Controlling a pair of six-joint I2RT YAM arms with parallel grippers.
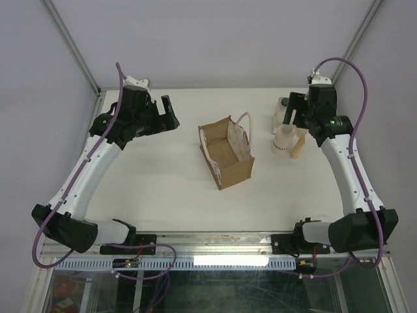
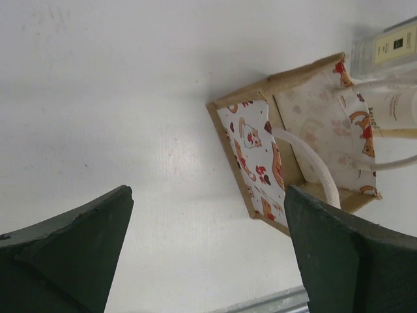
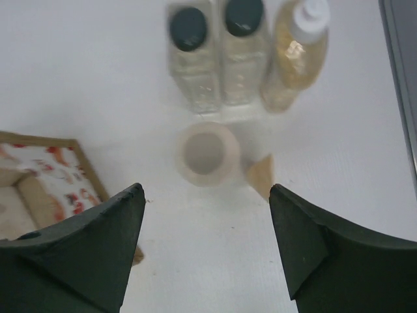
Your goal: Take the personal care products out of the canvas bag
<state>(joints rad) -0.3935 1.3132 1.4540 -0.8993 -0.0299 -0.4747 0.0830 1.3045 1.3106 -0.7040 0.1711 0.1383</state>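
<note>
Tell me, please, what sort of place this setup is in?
Probably a robotics lab cell: a white tabletop walled by grey panels on metal posts, two arms bolted at its near edge.

Robotics laboratory test cell. A white surface (image 1: pixel 163 186) stands enclosed by plain pale panels (image 1: pixel 215 39) on metal frame posts (image 1: pixel 73 47). Two cabled arms, the left arm (image 1: pixel 88 173) and the right arm (image 1: pixel 352 173), are bolted to a rail (image 1: pixel 215 240) at its near edge, beside a strip light (image 1: pixel 231 260).

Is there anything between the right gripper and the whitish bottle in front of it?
Nothing visible. In the right wrist view the whitish bottle shows in full between the open fingers of the right gripper. The bag stands apart, off to one side.
</note>
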